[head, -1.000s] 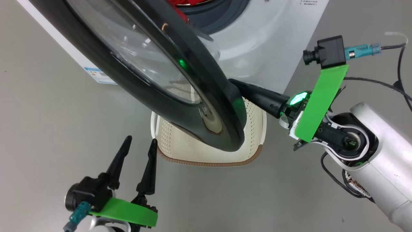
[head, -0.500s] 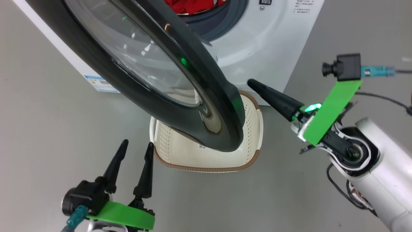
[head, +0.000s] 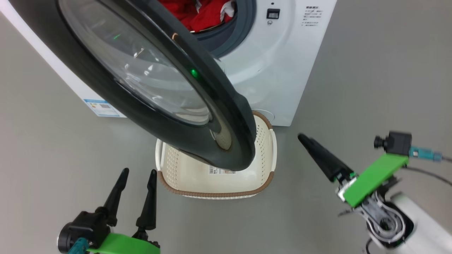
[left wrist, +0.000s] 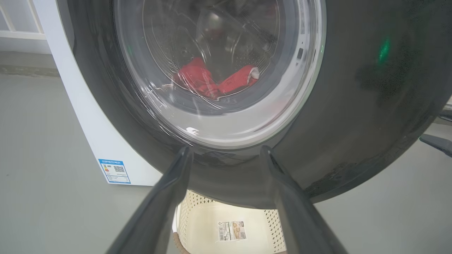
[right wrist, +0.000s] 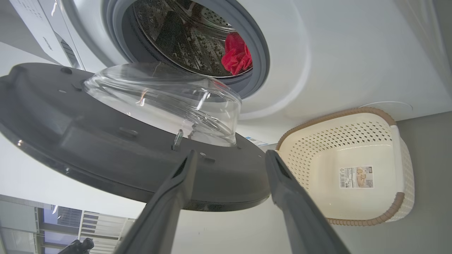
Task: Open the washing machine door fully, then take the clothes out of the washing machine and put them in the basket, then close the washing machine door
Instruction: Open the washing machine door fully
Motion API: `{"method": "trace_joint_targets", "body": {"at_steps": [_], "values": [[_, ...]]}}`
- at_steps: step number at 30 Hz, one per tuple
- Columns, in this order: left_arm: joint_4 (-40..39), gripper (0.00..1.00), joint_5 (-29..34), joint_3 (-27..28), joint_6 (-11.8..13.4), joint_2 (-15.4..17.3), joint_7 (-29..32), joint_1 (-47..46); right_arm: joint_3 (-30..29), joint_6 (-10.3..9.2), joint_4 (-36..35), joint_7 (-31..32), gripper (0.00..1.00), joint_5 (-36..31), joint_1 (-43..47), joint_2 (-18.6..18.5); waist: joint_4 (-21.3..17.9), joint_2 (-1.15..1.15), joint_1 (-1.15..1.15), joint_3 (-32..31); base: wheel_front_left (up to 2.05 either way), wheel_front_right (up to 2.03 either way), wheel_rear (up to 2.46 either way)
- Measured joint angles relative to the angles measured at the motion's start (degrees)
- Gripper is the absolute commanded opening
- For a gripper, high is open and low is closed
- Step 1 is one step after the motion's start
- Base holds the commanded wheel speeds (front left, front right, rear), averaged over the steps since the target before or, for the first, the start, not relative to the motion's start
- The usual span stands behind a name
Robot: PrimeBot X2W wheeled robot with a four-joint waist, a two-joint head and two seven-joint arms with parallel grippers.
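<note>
Head view: right fingers (head: 319, 156) (apart, empty) clear of door (head: 152, 88).

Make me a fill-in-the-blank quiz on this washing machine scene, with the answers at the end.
1. The clothes in the washing machine are ___.
2. The door stands ___.
3. The rim of the basket is ___.
4. The left gripper and the right gripper each hold ___.
Missing words: red; open; brown; nothing.
</note>
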Motion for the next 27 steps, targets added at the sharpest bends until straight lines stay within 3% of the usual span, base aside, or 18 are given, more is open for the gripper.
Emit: {"method": "trace_joint_targets", "body": {"at_steps": [16,23,27], "values": [[0.52,1.0,0.48,1.87,-0.49,0.03,0.0,1.32,-2.48,0.0,2.93,-12.22,1.0,-1.14,13.55,-1.66,-3.57,0.0,0.0,-2.46,0.0,0.0,0.0],[0.54,1.0,0.85,2.87,-0.51,0.08,0.0,2.36,-4.17,0.0,7.27,-14.51,1.0,-10.76,15.06,-2.34,-5.15,0.0,0.0,-2.78,0.0,0.0,0.0],[0.55,1.0,0.9,3.38,-0.91,0.09,0.0,2.36,-10.18,0.0,8.16,-14.54,1.0,-20.58,15.1,-0.7,-5.91,0.0,0.0,-2.77,0.0,0.0,0.0]]}}
